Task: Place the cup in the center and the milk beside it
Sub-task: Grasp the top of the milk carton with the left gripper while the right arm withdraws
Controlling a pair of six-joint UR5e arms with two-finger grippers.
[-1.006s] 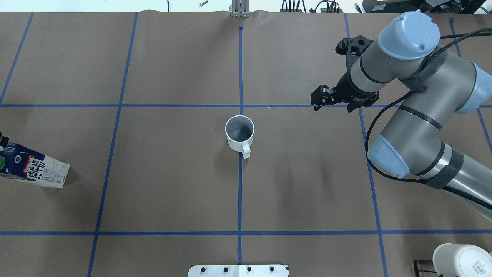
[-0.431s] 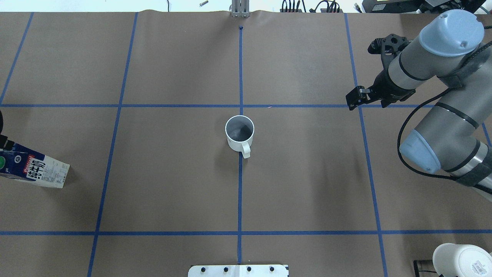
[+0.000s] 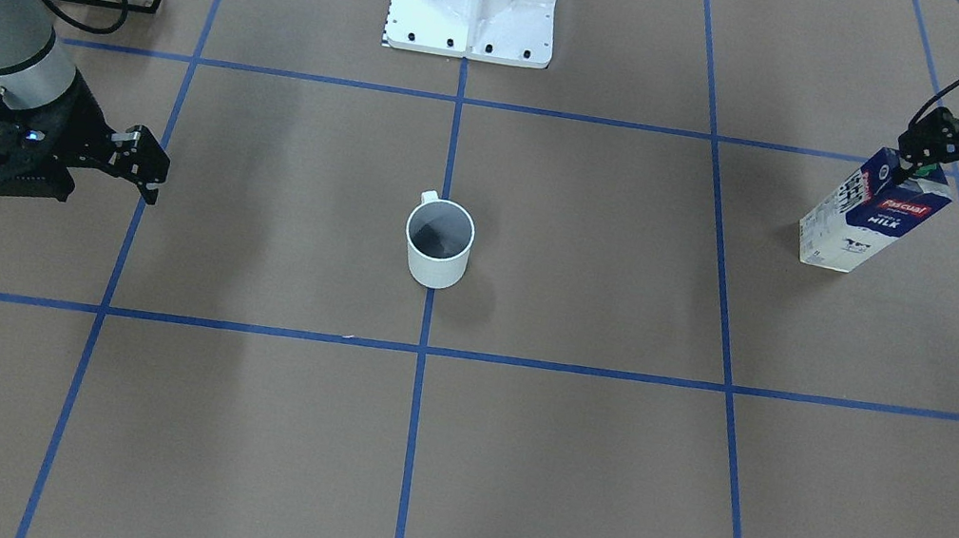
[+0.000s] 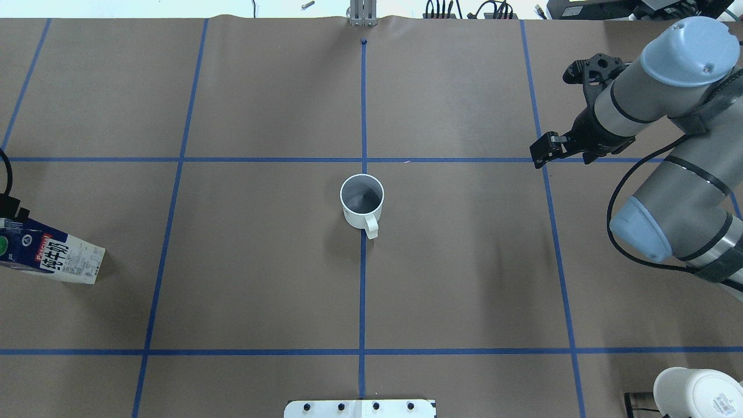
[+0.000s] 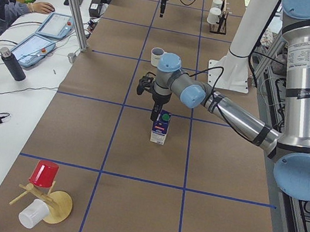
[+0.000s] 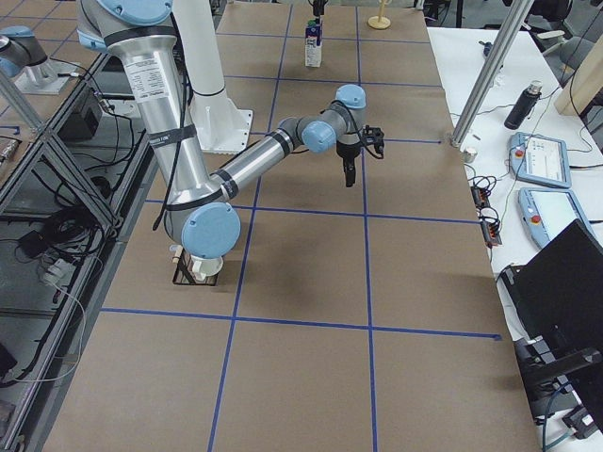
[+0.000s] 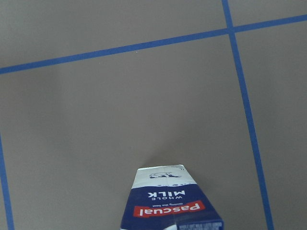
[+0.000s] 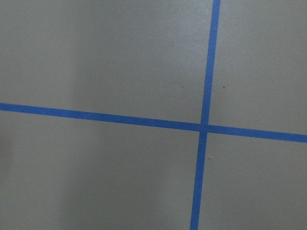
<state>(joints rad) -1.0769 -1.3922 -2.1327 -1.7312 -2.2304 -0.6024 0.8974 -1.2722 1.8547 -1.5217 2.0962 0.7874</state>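
Observation:
The plain white cup (image 4: 361, 200) stands upright on the central blue tape line, handle toward the robot; it also shows in the front view (image 3: 438, 243). The milk carton (image 4: 52, 258) stands on the left part of the table, also in the front view (image 3: 873, 211) and left wrist view (image 7: 170, 203). My left gripper (image 3: 947, 170) hangs at the carton's top with its fingers apart. My right gripper (image 4: 544, 153) is open and empty, far right of the cup, over a tape crossing.
A white mug with a sticker on its base (image 4: 699, 395) hangs on a rack at the near right corner. The robot's white base plate (image 4: 360, 408) sits at the near edge. A stand with a red cup (image 5: 44, 174) is at the left end.
My right arm has drawn back to the right, away from the cup. The left gripper has shifted slightly at the carton. Cup and carton have not moved.

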